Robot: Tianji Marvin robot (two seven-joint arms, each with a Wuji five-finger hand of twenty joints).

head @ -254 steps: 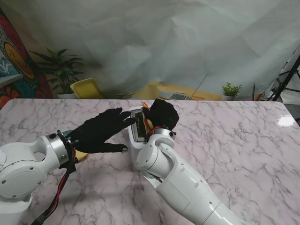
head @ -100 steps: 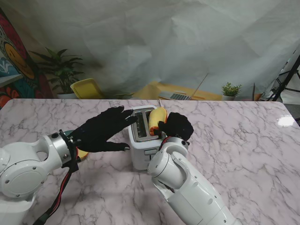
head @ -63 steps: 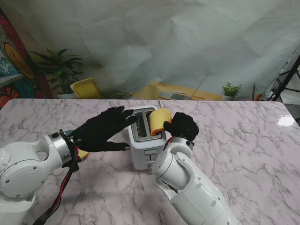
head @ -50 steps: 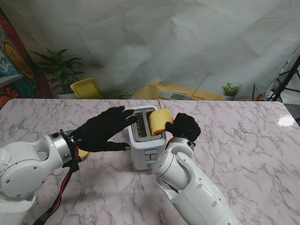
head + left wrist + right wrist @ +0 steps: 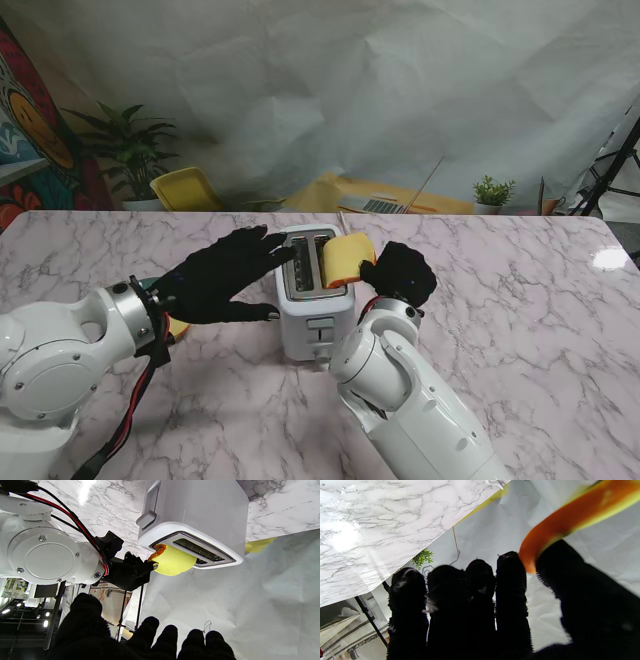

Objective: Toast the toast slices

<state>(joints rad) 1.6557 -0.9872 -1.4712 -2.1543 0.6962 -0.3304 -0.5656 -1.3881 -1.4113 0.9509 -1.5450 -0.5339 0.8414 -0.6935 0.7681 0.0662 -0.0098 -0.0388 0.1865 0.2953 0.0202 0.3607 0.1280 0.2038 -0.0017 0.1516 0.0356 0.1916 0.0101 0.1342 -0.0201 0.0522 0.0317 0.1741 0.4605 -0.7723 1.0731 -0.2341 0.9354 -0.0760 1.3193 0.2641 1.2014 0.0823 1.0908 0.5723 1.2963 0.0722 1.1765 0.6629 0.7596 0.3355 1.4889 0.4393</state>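
One slice of toast (image 5: 346, 260) is pinched in the right hand (image 5: 398, 274) over the toaster (image 5: 314, 293), its lower edge at the right slot. Left hand (image 5: 215, 277) hovers by the toaster's left side, fingers (image 5: 262, 244) spread, holding nothing.

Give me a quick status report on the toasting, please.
Right hand pinching toast slice at the toaster slot, not dropped in. Left hand open beside the toaster. Nothing blocking.
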